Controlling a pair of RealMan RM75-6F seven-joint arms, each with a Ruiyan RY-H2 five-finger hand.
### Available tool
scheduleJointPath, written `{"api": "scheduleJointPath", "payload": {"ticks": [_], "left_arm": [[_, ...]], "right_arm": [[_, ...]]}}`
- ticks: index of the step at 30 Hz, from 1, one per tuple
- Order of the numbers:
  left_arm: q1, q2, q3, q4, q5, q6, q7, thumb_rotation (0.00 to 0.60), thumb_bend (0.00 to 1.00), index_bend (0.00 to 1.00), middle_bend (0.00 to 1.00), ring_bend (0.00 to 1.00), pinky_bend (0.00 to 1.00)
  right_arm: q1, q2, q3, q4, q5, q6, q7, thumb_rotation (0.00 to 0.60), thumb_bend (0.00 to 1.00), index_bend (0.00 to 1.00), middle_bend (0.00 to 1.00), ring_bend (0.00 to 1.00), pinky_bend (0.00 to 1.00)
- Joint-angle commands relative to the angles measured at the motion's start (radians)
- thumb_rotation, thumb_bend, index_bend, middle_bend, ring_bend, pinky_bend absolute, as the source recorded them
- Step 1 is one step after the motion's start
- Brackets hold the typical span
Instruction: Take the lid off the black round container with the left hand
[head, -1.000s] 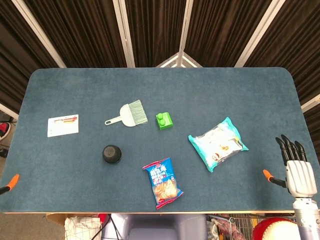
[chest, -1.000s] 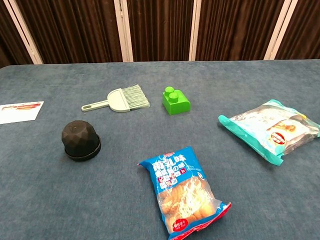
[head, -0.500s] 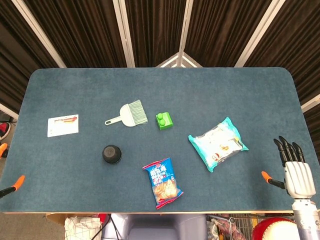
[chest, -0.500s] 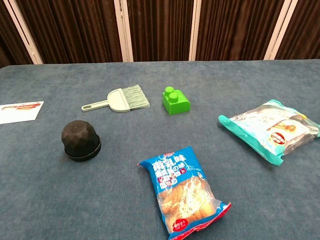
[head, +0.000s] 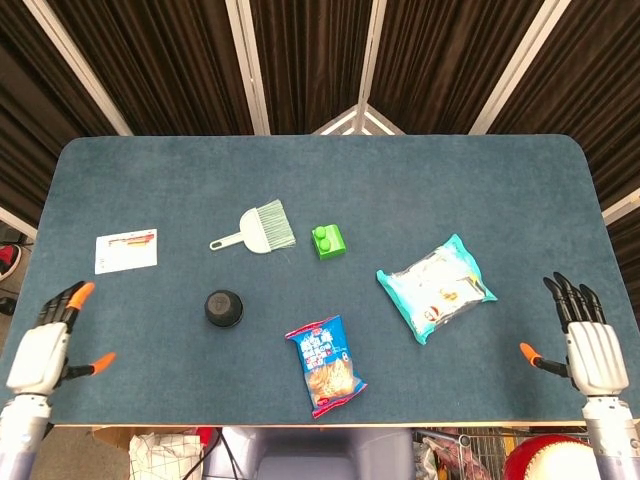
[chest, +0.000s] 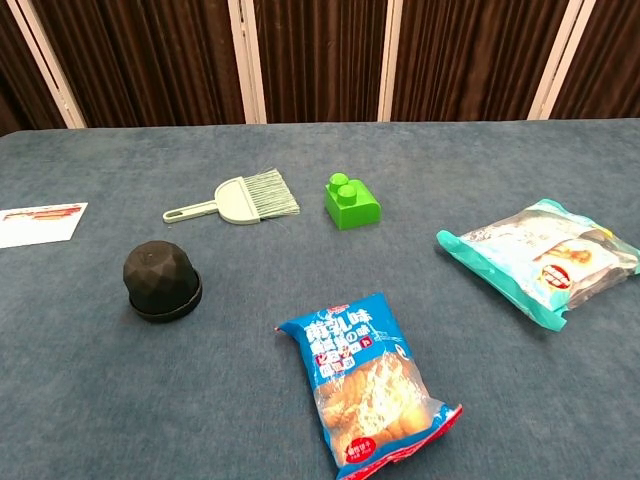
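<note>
The black round container (head: 224, 308) (chest: 161, 281) stands on the blue table with its faceted domed lid on, left of centre. My left hand (head: 45, 348) hovers at the table's front left corner, fingers spread, holding nothing, well left of the container. At the front right edge my right hand (head: 590, 343) is also spread and empty. Neither hand shows in the chest view.
A small brush (head: 256, 228) and a green block (head: 328, 241) lie behind the container. A blue snack bag (head: 325, 365) lies to its right near the front edge, a teal packet (head: 436, 286) further right. A white card (head: 126, 250) lies at the left.
My left hand has come up into the head view at the front left corner. The right hand has stayed in place. The objects have not moved.
</note>
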Motion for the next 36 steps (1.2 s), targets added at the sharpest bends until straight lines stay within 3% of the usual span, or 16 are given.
{"api": "scheduleJointPath", "payload": {"ticks": [1, 9, 23, 36], "left_arm": [[-0.051, -0.073, -0.022, 0.044, -0.027, -0.049, 0.017, 0.6, 0.14, 0.02, 0.0, 0.0, 0.0], [-0.149, -0.189, -0.042, 0.104, -0.081, -0.243, -0.179, 0.6, 0.13, 0.0, 0.0, 0.0, 0.0], [-0.215, -0.399, -0.066, 0.302, -0.097, -0.254, -0.186, 0.6, 0.13, 0.0, 0.04, 0.0, 0.0], [-0.257, -0.482, -0.073, 0.374, -0.128, -0.283, -0.161, 0.6, 0.16, 0.0, 0.09, 0.0, 0.0]], "right_arm": [[0.003, 0.0, -0.002, 0.002, 0.003, -0.008, 0.003, 0.6, 0.21, 0.0, 0.03, 0.11, 0.04], [0.002, 0.001, -0.005, 0.004, 0.003, -0.012, 0.012, 0.6, 0.21, 0.0, 0.03, 0.11, 0.04], [0.009, 0.0, -0.006, 0.011, 0.006, -0.027, 0.027, 0.6, 0.21, 0.0, 0.03, 0.11, 0.04], [0.013, 0.002, -0.002, 0.018, 0.012, -0.035, 0.047, 0.6, 0.21, 0.0, 0.03, 0.11, 0.04]]}}
